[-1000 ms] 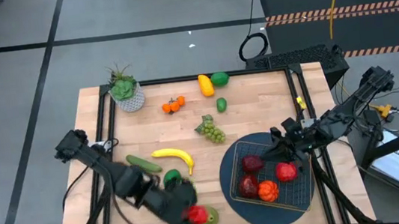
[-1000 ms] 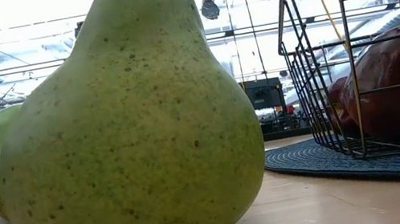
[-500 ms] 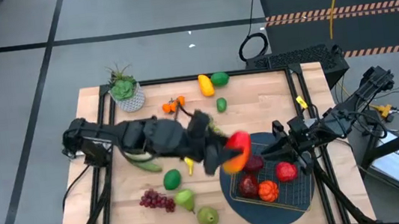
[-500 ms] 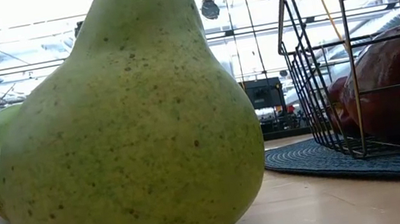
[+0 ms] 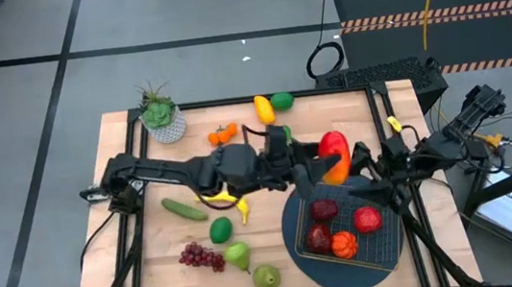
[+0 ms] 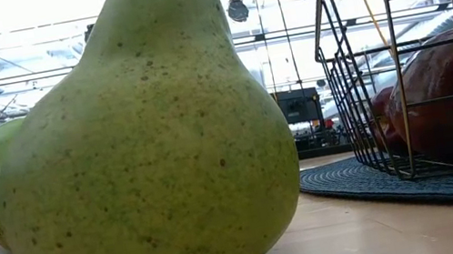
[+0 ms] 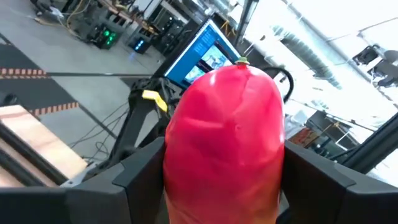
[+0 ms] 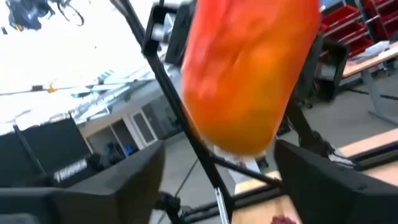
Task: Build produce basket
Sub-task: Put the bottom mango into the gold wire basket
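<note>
**Red-orange fruit held above basket edge**

Item: one toy fruit (image 5: 334, 154), red shading to orange-yellow, elongated with a small green stem tip (image 7: 240, 61). Location: clamped between the fingers of the left gripper (image 5: 329, 161), off the table, over the far left rim of the basket (image 5: 380, 246) and the round dark mat (image 5: 289, 225) beneath it. In the left wrist view the fruit (image 7: 225, 140) fills the gap between the two dark fingers (image 7: 134, 176).

Right gripper (image 5: 367, 163): just beside the fruit on its right, fingers spread, gripping nothing; its wrist view shows the orange fruit (image 8: 252, 71) close ahead.

Basket contents: dark red apples (image 5: 324, 210), a bright red apple (image 5: 367, 218), an orange piece (image 5: 344, 244).

Loose produce on table: banana (image 5: 227, 205), cucumber (image 5: 184, 209), lime (image 5: 221, 231), purple grapes (image 5: 200, 256), two green pears (image 5: 267, 277), oranges (image 5: 222, 134), a yellow piece (image 5: 264, 110). Potted plant (image 5: 162, 115) at far left corner.

Change over the last second: the left arm has swung from the near table edge, where it grasped the fruit beside the pears, across to the basket; the right gripper has shifted slightly toward the fruit. In the low view, the nearest pear (image 6: 143, 150) is unmoved.
</note>
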{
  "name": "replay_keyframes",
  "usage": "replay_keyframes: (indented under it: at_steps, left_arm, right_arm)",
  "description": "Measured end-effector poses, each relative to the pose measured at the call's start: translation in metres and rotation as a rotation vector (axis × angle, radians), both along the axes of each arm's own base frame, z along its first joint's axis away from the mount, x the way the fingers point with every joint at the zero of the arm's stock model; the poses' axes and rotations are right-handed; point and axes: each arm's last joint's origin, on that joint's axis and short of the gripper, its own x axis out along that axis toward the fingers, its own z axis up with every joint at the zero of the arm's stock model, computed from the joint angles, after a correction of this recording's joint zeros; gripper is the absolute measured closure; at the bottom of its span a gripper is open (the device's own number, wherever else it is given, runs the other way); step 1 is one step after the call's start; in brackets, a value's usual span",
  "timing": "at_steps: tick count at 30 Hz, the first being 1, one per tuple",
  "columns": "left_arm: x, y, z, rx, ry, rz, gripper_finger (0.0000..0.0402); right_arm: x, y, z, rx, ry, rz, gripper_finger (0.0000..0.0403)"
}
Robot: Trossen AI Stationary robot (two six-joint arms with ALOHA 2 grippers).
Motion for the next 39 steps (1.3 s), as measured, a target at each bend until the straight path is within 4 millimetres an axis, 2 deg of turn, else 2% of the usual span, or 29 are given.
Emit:
replay_keyframes:
  at_steps: [4,7,15,26,32,39]
  left_arm:
    - [0.01,-0.005,-0.01,-0.001,-0.017,0.006,0.0128]
    - [0.016,-0.007,-0.018,-0.002,0.003,0.028,0.0125]
    - [0.02,-0.004,-0.024,0.008,0.018,0.048,0.0122]
    - [0.02,-0.005,-0.025,0.061,0.036,0.056,0.0117]
    - [0.02,-0.005,-0.025,0.084,0.045,0.065,0.0107]
    - [0.021,-0.001,-0.026,0.126,0.06,0.097,0.0045]
  right_arm:
    - [-0.003,-0.002,0.003,0.013,-0.017,0.002,0.0034]
    - [-0.004,-0.003,0.003,0.021,-0.013,0.008,0.0008]
    - [-0.002,-0.007,0.002,0.071,0.005,-0.013,0.0047]
    - [0.001,-0.012,0.002,0.114,0.01,-0.029,0.0149]
    - [0.002,-0.012,0.0,0.129,0.032,-0.022,0.0142]
    - [0.002,-0.012,-0.001,0.181,0.045,-0.009,0.0138]
